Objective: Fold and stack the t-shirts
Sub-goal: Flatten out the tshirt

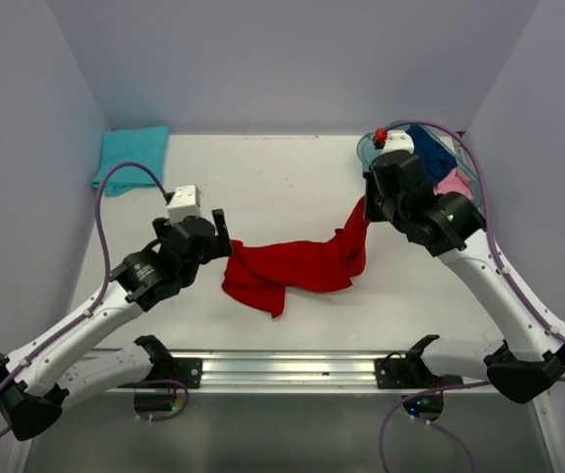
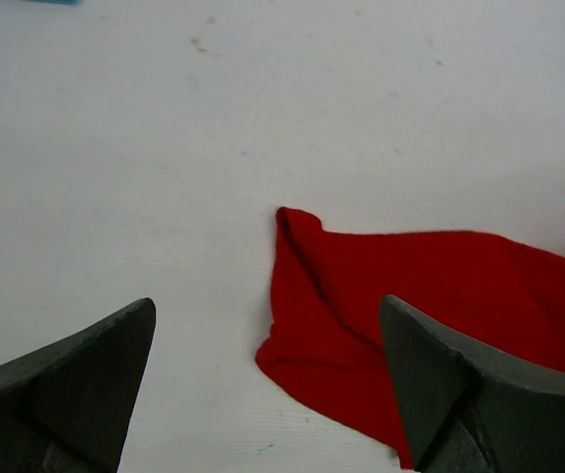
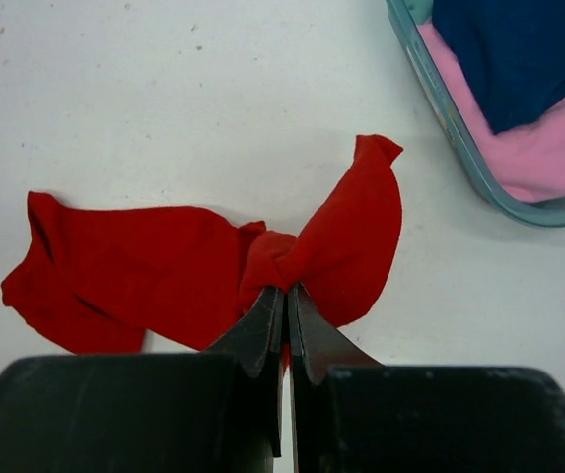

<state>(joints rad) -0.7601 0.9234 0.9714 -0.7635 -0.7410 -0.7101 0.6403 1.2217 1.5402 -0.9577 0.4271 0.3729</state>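
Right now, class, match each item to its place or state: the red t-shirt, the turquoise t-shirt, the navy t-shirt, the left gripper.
Column 1:
1. red t-shirt
2. turquoise t-shirt
3. navy t-shirt
4. left gripper

Column 2:
A. in the teal basket
B. open, holding nothing
C. pinched by the right gripper
D. at the far left corner of the table

Pairs: 1-C; 2-D; 3-A; 4-B

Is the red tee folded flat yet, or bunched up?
Bunched, not folded. The red t-shirt lies as a wrinkled strip on the table, one end pinched in the shut right gripper.
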